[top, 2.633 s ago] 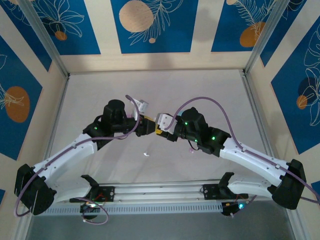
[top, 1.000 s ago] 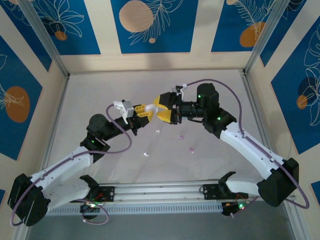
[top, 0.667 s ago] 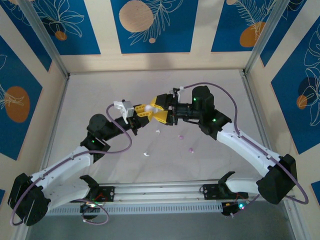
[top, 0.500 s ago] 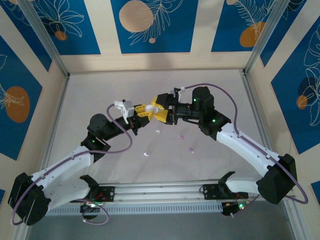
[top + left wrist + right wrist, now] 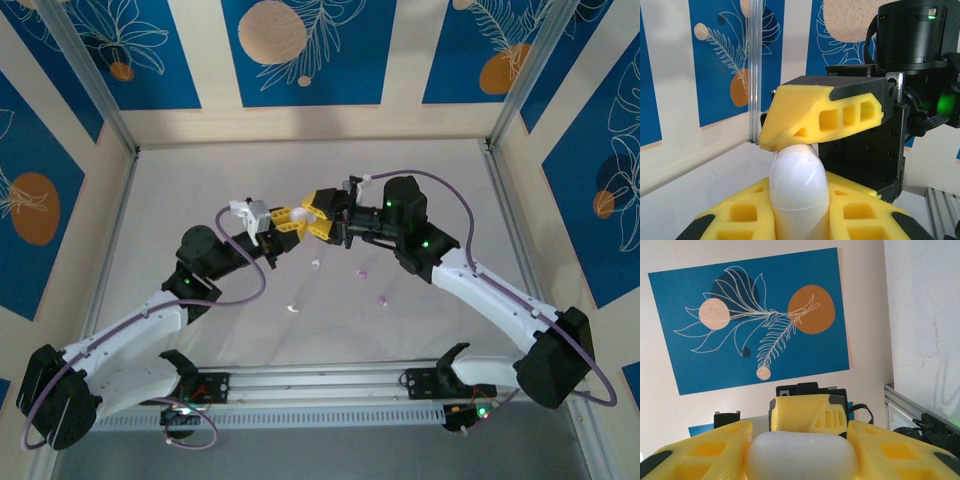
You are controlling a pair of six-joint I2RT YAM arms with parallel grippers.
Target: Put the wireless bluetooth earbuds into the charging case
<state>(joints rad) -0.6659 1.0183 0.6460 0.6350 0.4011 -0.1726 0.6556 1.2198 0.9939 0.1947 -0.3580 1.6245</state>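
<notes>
Top external, left gripper [image 5: 288, 221] and right gripper [image 5: 318, 213] clamping white case [image 5: 301, 212], table [image 5: 190, 180] edges distant.

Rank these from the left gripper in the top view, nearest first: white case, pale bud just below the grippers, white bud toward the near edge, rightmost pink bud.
From the left gripper:
1. white case: in its fingers, at the gripper.
2. pale bud: just below, slightly right.
3. white bud: straight down, toward the near edge.
4. pink bud: far off to the right.
</notes>
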